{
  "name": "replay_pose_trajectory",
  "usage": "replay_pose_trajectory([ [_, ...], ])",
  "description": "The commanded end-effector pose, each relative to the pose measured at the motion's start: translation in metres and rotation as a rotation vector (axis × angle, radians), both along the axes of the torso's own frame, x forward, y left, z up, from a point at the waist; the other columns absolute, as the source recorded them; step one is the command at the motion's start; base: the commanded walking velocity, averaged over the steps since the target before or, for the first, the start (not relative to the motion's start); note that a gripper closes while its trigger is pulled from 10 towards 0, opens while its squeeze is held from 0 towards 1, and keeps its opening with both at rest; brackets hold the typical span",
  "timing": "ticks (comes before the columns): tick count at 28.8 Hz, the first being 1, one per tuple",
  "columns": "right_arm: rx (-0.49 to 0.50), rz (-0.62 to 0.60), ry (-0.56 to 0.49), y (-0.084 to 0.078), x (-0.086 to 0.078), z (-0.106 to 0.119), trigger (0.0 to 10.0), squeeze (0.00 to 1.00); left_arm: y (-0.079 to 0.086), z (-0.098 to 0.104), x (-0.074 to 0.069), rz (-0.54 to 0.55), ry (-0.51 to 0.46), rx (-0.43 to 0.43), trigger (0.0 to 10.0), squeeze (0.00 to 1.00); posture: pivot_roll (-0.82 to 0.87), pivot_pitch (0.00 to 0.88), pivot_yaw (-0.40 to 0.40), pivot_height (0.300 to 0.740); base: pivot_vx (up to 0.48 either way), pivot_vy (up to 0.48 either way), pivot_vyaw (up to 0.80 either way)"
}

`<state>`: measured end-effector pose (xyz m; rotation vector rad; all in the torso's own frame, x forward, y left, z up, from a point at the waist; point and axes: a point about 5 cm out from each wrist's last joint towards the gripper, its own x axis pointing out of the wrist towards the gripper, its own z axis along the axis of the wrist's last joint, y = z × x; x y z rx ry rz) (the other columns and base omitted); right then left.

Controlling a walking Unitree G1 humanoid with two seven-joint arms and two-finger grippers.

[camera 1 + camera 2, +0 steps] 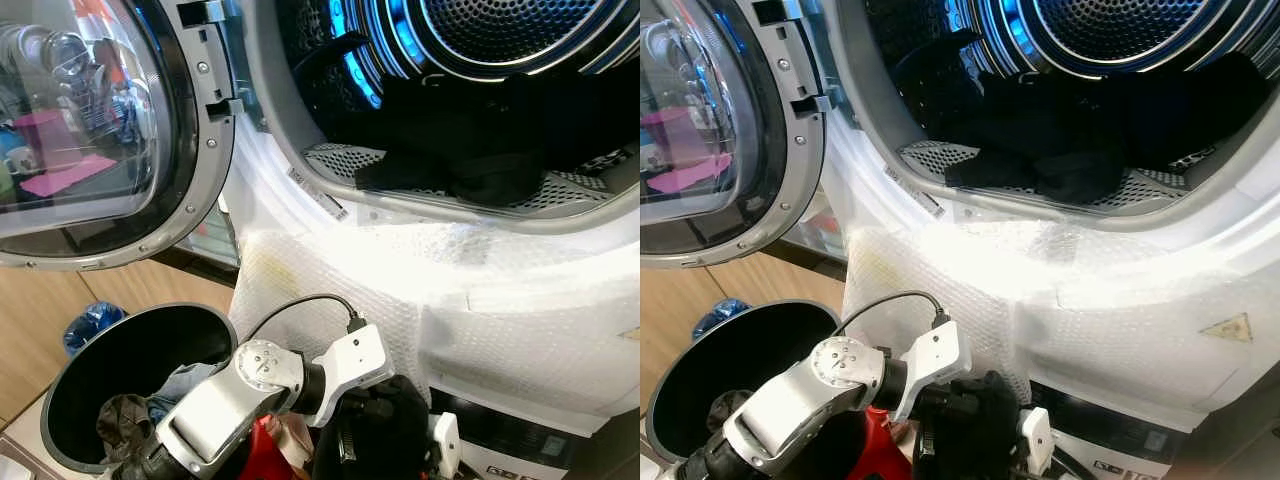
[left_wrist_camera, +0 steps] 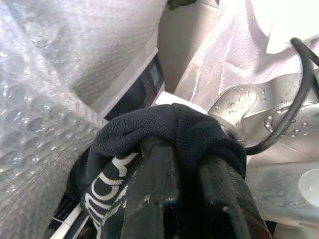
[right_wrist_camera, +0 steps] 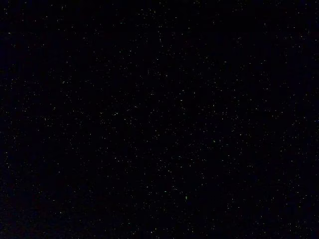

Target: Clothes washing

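gripping: left gripper [image 2: 184, 164] has its two black fingers [image 2: 149, 189] closed on a black mesh garment [image 2: 164, 129] with white lettering; the cloth drapes over the fingertips
left arm: silver arm [image 1: 230, 400] reaches in from the lower left, a black cable [image 1: 300, 303] looping into its white wrist housing; the garment [image 1: 375, 425] hangs low in front of the washer, below the door opening
washer: front-loader [image 1: 520, 300] fills the right and upper part of the eye views, its front wrapped in bubble wrap [image 2: 35, 124]
door: round glass door [image 1: 90, 130] stands swung open to the left, hinge against the washer's front
drum: drum [image 1: 1120, 30] is lit blue, perforated metal at the back
clothes in drum: dark clothes [image 1: 470, 150] lie heaped at the mouth, one fold drooping over the perforated lip
basket: round dark basket [image 1: 70, 375] sits on the floor at lower left, just beside the arm, with mixed clothes [image 1: 150, 410] in its bottom; something red [image 1: 262, 445] lies under the arm
in the way: the raised lip with the draped fold lies between the garment and the drum; the bubble wrap is just beside the gripper
floor: pale tile, with wood cabinet fronts below the open door, a blue object [image 1: 92, 325] beyond the basket, too small to tell
right gripper: right wrist view is black; whether its fingers are spread or closed, i cannot tell
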<state>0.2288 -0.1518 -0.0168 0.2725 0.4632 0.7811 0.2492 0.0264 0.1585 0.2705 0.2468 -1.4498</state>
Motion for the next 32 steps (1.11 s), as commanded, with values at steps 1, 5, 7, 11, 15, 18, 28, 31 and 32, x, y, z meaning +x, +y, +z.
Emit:
replay_pose_trajectory([
  [1,-0.100,-0.145,0.052,-0.002,0.003,-0.011,10.0,1.00,-0.012,0.024,0.001,-0.034,-0.084,-0.088,10.0,0.00,-0.01,0.000,0.108,0.740,0.000,0.000,0.00],
  [5,0.182,-0.145,0.101,0.005,-0.004,-0.007,10.0,1.00,-0.019,0.023,-0.002,-0.009,-0.076,-0.103,10.0,0.00,-0.01,0.000,0.104,0.740,0.000,0.000,0.00],
  [7,0.231,-0.067,0.113,0.008,-0.010,-0.007,10.0,1.00,-0.021,0.023,-0.002,-0.004,-0.072,-0.113,10.0,0.00,-0.01,0.000,0.102,0.740,0.000,0.000,0.00],
  [11,0.215,0.011,0.120,0.011,-0.015,-0.009,10.0,1.00,-0.024,0.025,-0.001,0.002,-0.072,-0.126,10.0,0.00,-0.01,0.000,0.102,0.740,0.000,0.000,0.00],
  [15,0.111,-0.089,0.139,0.003,-0.012,-0.017,10.0,1.00,-0.026,0.027,0.000,0.012,-0.066,-0.135,10.0,0.00,-0.01,0.000,0.100,0.740,0.000,0.000,0.00],
  [18,0.124,-0.156,0.130,-0.001,-0.009,-0.016,10.0,1.00,-0.028,0.026,-0.003,-0.002,-0.048,-0.137,10.0,0.00,-0.01,0.000,0.101,0.740,0.000,0.000,0.00],
  [28,0.126,-0.135,0.139,0.007,-0.016,-0.021,10.0,0.00,-0.039,0.018,-0.018,-0.055,-0.017,-0.101,10.0,0.00,-0.01,0.000,0.106,0.740,0.000,0.000,0.00],
  [31,0.142,-0.126,0.143,0.007,-0.016,-0.021,10.0,0.00,-0.043,0.019,-0.019,-0.059,-0.016,-0.103,10.0,0.00,-0.01,0.000,0.107,0.740,0.000,0.000,0.00],
  [32,0.154,-0.119,0.138,0.007,-0.017,-0.020,10.0,0.00,-0.045,0.020,-0.020,-0.062,-0.009,-0.110,10.0,0.00,-0.02,0.000,0.109,0.740,0.000,0.000,0.00],
])
